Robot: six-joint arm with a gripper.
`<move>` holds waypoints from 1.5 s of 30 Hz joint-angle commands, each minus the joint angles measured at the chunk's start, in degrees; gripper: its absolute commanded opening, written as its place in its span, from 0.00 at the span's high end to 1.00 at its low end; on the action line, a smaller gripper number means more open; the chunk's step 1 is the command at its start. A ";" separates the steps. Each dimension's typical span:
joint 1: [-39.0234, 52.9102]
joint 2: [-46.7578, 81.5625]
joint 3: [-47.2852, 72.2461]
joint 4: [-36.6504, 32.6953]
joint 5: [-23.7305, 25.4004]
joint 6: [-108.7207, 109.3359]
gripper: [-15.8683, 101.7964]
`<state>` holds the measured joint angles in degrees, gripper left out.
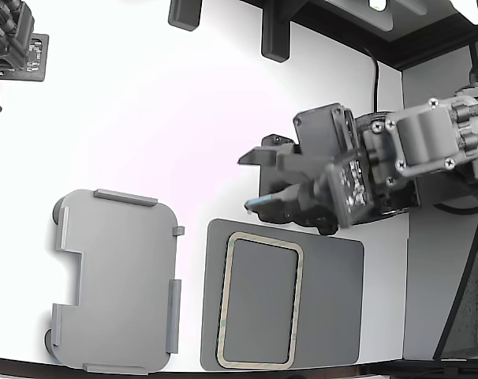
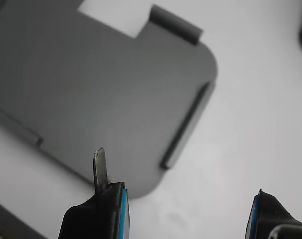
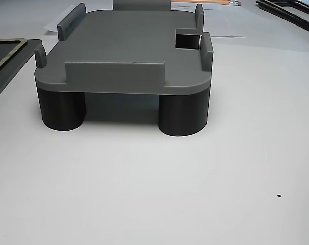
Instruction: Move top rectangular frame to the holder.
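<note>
Lying flat on the dark grey mat (image 1: 326, 296), the top rectangular frame (image 1: 260, 300) keeps its long axis running up-down in the exterior view, near the lower edge. End effector (image 1: 252, 180) hovers just above the frame's upper short end in that view, well clear of it, fingers spread and holding nothing; wrist view shows both tips apart, the left over the holder, the right over bare worktop (image 1: 160, 118). Holder (image 1: 117, 280) sits just beside the mat, toward the exterior view's left, unloaded. Judgement: descent onto the frame comes first.
</note>
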<state>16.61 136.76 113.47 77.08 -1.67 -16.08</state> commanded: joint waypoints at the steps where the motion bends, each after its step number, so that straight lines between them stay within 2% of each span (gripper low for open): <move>1: 4.83 -1.93 -4.57 2.46 0.35 -5.19 0.02; 4: 10.81 -5.01 -6.59 4.57 2.29 -8.00 0.02; 7: 18.37 -9.23 -9.23 7.47 6.77 -9.14 0.02; 10: 25.31 -14.41 -12.83 13.36 9.67 -7.38 0.02; 13: 30.59 -17.75 -13.54 15.82 10.02 -6.33 0.02; 19: 38.41 -27.07 -13.01 15.38 8.35 0.35 0.02; 24: 41.13 -33.75 -15.21 13.45 8.17 2.29 0.02; 28: 42.10 -36.47 -15.12 11.78 8.79 2.02 0.06; 33: 43.07 -38.32 -13.89 8.70 9.32 0.88 0.02; 45: 43.59 -44.21 -13.89 3.16 8.26 -3.08 0.03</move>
<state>60.73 91.85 100.81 81.12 6.86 -18.81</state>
